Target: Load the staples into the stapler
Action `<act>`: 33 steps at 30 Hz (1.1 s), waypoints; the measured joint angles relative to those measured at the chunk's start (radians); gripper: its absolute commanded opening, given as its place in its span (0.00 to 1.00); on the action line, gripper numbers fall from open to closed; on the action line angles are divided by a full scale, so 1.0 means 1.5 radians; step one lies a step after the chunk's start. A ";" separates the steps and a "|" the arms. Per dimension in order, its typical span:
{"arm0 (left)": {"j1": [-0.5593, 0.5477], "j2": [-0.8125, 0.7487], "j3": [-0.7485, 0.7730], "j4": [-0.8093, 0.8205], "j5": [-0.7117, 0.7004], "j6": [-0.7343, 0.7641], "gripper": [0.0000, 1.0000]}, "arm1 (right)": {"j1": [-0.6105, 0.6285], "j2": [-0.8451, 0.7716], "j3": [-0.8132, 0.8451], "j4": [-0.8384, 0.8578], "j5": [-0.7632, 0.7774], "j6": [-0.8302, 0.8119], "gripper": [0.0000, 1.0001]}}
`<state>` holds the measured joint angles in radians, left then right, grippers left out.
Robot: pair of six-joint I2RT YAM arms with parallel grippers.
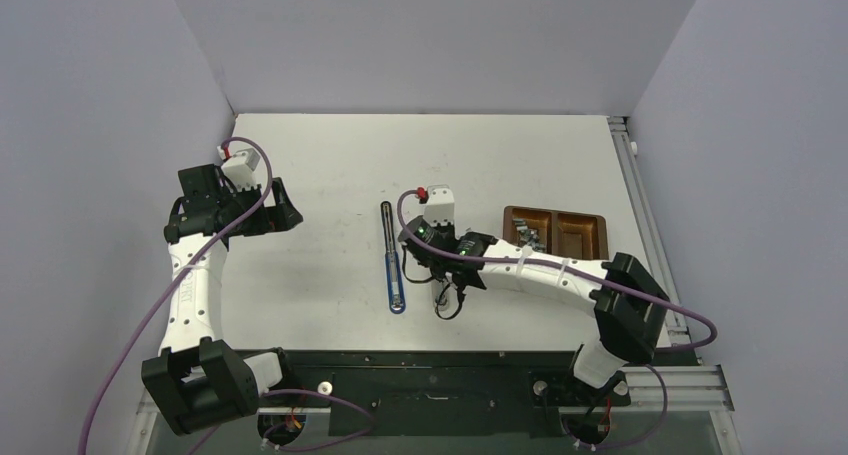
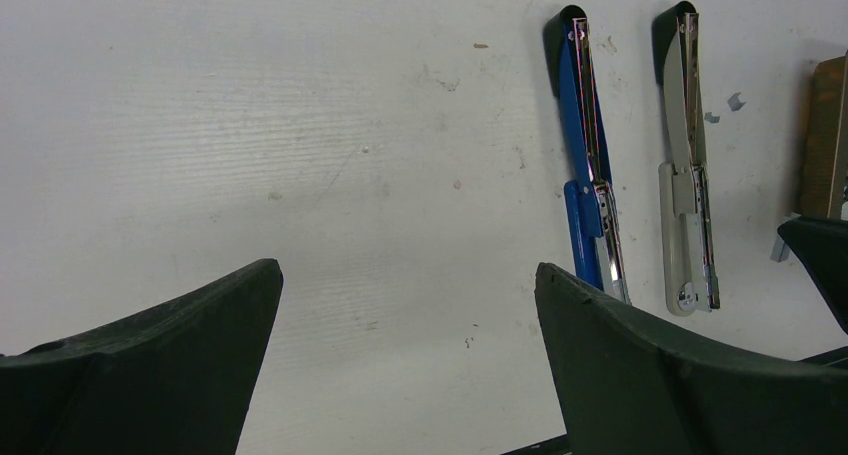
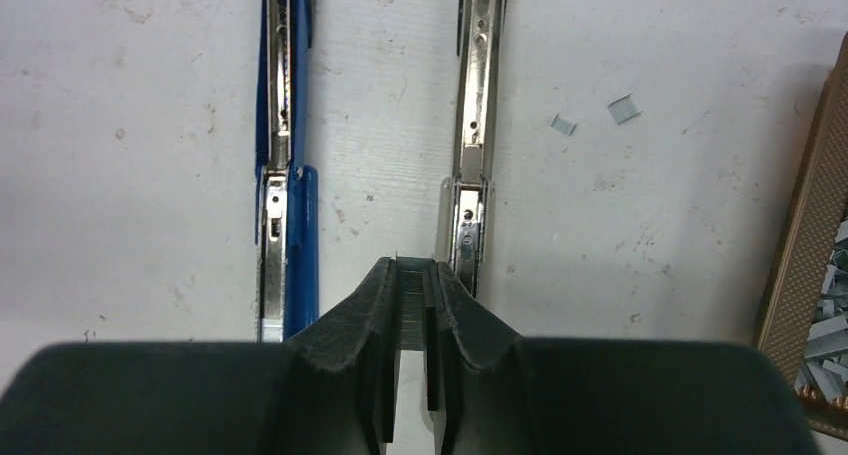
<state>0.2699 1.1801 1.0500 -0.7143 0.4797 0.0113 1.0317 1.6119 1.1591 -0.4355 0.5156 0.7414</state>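
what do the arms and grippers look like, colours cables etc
The left arm and right arm have white links, black joint housings and purple cables. The left gripper and right gripper have matte black fingers. Green lights glow on the right wrist.

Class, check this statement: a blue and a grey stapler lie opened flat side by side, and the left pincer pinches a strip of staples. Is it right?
No. The right pincer, not the left, pinches the strip of staples, as the right wrist view shows. The blue stapler and grey stapler do lie opened flat side by side.
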 measured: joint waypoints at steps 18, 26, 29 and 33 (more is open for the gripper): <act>0.000 -0.001 0.000 0.000 0.001 0.000 0.96 | 0.111 0.121 0.056 0.066 0.066 0.013 0.09; 0.000 -0.001 0.000 0.000 0.002 0.000 0.96 | 0.120 0.156 0.056 0.101 0.071 0.004 0.09; 0.000 -0.001 0.000 0.000 0.002 0.000 0.96 | 0.120 0.157 0.056 0.114 0.071 0.002 0.09; 0.000 -0.001 0.000 0.000 0.002 0.000 0.96 | 0.120 0.161 0.056 0.134 0.071 0.000 0.09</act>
<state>0.2699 1.1782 1.0500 -0.7143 0.4824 0.0113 1.2118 1.8534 1.2438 -0.2348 0.6220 0.7410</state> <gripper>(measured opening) 0.963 0.113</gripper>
